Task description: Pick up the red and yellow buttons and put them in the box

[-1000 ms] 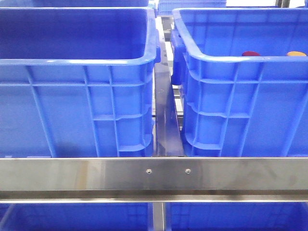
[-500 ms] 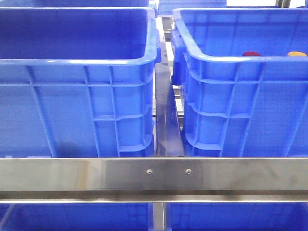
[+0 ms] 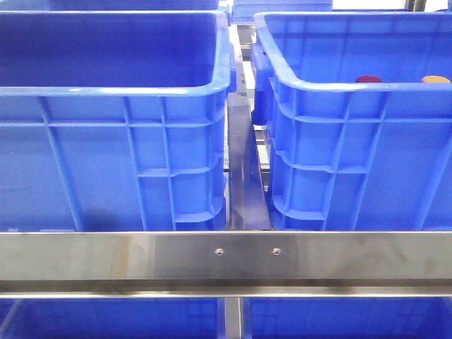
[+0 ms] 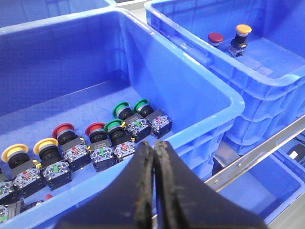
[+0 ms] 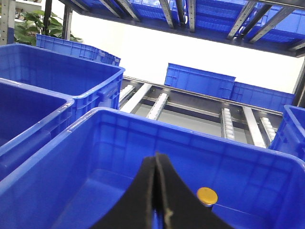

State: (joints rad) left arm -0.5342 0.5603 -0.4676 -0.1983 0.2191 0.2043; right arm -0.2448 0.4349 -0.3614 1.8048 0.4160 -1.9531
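From the front you only catch the red button (image 3: 367,79) and yellow button (image 3: 435,79) peeking over the box (image 3: 339,86) rim, and both the left gripper (image 4: 154,157) and right gripper (image 5: 157,167) are pinched closed on nothing.

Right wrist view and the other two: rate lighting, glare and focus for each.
Right wrist view: the backdrop behind the crates is blown out white; the yellow button stays readable. Left wrist view: evenly lit, buttons sharp, closed gripper soft. Front view: the steel rail shows soft sheen; the left crate is shadowed inside.

The right crate (image 3: 353,141) is open on top, with lots of bare floor beside the red button (image 4: 215,37) and yellow button (image 4: 243,30). The left crate (image 4: 200,81) has tall walls and a crowded row of switches (image 4: 95,148).
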